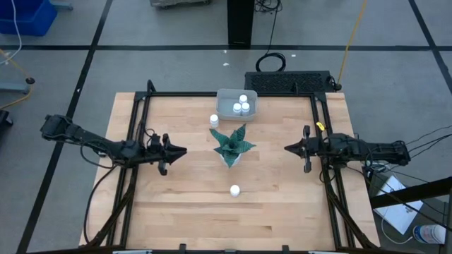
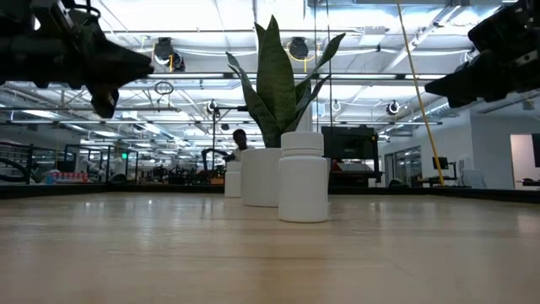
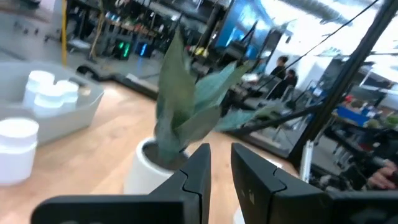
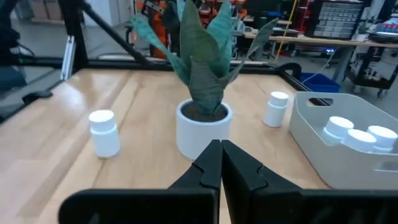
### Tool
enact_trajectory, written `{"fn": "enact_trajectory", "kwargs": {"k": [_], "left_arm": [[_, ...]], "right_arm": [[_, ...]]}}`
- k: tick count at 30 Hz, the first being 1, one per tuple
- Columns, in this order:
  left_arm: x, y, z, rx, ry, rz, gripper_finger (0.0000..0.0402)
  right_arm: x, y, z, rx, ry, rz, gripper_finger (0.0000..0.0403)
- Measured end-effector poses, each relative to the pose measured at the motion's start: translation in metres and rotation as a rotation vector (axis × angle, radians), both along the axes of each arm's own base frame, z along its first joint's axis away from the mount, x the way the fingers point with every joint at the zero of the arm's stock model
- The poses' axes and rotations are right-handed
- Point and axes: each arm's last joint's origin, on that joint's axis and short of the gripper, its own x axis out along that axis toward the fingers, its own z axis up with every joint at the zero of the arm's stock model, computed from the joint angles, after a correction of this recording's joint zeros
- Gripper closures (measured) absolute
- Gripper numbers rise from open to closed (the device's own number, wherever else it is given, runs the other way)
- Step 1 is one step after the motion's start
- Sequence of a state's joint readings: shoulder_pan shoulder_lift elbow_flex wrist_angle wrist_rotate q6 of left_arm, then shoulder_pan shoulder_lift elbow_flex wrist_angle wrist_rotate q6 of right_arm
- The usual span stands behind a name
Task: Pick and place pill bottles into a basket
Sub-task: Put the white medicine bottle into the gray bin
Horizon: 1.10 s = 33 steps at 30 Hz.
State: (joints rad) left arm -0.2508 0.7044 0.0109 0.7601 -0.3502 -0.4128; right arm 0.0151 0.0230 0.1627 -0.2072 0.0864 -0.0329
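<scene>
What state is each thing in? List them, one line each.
basket: holds three bottles.
bottle beside the basket: upright, outside it.
bottle in front of the plant: upright, alone.
plant: upright.
left gripper: slightly open, empty.
right gripper: shut, empty.

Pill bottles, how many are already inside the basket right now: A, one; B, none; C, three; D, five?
C: the high view shows three white pill bottles sitting in the basket, with one more bottle standing just outside it and another on the table nearer the front edge.
</scene>
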Motion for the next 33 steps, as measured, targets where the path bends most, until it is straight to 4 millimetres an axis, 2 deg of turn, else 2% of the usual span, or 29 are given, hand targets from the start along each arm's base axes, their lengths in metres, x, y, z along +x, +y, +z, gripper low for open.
{"fn": "enact_trajectory", "kwargs": {"k": [5, 8, 11, 15, 19, 26, 33], "left_arm": [[0.005, 0.000, -0.008, -0.031, 0.062, 0.028, 0.0334], [0.015, -0.004, -0.002, -0.026, 0.088, 0.023, 0.0334], [0.034, -0.013, 0.009, 0.013, 0.112, 0.000, 0.0334], [0.065, -0.031, 0.030, 0.061, 0.112, -0.052, 0.0334], [0.092, -0.053, 0.042, 0.094, 0.120, -0.101, 0.0334], [0.138, -0.094, 0.035, 0.204, 0.258, -0.192, 0.0334], [0.179, -0.126, 0.043, 0.310, 0.370, -0.435, 0.0334]], "right_arm": [[0.001, 0.000, -0.001, 0.044, 0.006, -0.023, 0.0403], [0.001, -0.001, -0.001, 0.050, 0.004, -0.026, 0.0400], [0.001, -0.001, -0.001, 0.044, 0.004, -0.024, 0.0400], [0.001, -0.001, 0.000, 0.044, 0.003, -0.024, 0.0402], [0.001, -0.001, 0.000, 0.044, 0.002, -0.024, 0.0402], [0.001, -0.001, 0.000, 0.044, 0.002, -0.024, 0.0400], [0.001, -0.001, 0.000, 0.044, 0.002, -0.024, 0.0399]]}}
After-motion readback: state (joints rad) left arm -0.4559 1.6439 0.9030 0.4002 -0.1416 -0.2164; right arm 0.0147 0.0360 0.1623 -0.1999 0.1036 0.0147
